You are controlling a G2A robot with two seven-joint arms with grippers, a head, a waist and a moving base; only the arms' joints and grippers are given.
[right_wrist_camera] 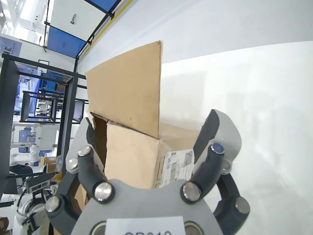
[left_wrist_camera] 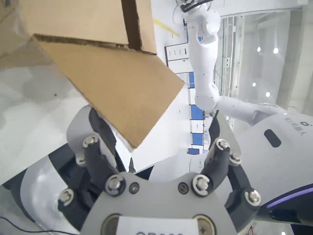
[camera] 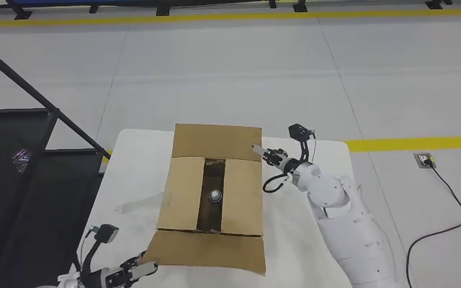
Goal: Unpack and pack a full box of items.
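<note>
The box [camera: 186, 191] sits mid-surface [camera: 137, 165], its far flap [camera: 216, 140] and near flap [camera: 205, 248] folded out, the two side flaps lying almost shut with a dark slit between them. Through the slit a round pale item [camera: 215, 195] shows inside. The left gripper [left_wrist_camera: 155, 123] is at the near flap's left corner, jaws wide, with the corner poking between them; I cannot tell whether it touches either jaw. The right gripper [right_wrist_camera: 151, 121] is at the box's far right corner, jaws also wide and holding nothing, with that corner and a white label [right_wrist_camera: 177, 165] on the side wall seen between them
</note>
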